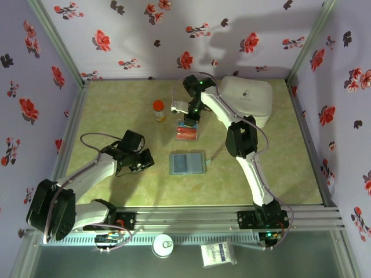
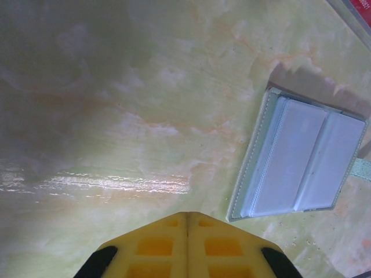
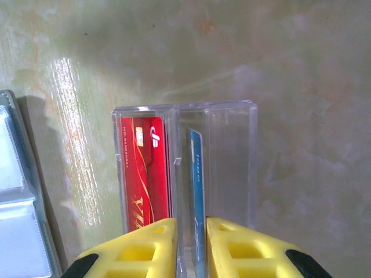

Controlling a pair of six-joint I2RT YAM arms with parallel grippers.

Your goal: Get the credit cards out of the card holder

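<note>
Marbled table [image 1: 116, 116] — card holder [image 1: 186, 163] grey-blue, open; credit cards [image 3: 145, 174] red and blue; left gripper [image 2: 186, 215] clenched, right gripper [image 3: 191, 221] parted.

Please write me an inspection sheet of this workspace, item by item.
Surface: marbled green table.
Job's things: card holder lies open, no card seen inside; red card flat and blue card on edge in the clear tray.
Clutter: orange-capped bottle, white case.
Grippers: left gripper shut, empty; right gripper slightly open around the blue card.
Cables: grey cable loops along each arm.
Surroundings: floral walls.
</note>
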